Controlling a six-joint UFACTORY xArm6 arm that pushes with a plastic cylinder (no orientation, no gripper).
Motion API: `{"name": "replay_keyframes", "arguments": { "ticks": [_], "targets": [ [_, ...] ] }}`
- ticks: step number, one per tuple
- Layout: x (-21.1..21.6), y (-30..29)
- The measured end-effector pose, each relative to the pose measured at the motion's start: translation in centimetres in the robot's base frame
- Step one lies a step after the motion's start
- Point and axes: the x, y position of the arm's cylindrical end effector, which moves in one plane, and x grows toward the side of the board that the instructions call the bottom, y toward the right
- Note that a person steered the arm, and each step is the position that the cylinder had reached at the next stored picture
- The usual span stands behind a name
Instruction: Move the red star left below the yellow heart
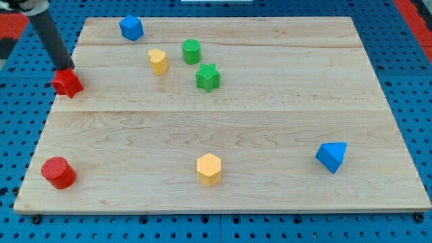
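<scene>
The red star (67,83) lies at the board's left edge, in the upper left of the view. My tip (64,68) touches its top edge, with the dark rod rising up and to the left. The yellow heart (158,61) stands to the right of the star and slightly higher, near the view's top centre.
A blue block (131,28) sits at the top left. A green cylinder (192,50) and a green star (208,77) stand right of the heart. A red cylinder (59,172), a yellow hexagon (209,168) and a blue triangular block (332,156) lie along the bottom. The wooden board (270,115) rests on a blue pegboard.
</scene>
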Motion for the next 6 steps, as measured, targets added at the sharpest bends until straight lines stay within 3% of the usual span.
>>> {"name": "replay_keyframes", "arguments": {
  "ticks": [1, 4, 5, 6],
  "targets": [
    [0.4, -2.0],
    [11.4, 4.8],
    [7.5, 8.0],
    [7.8, 12.6]
  ]
}}
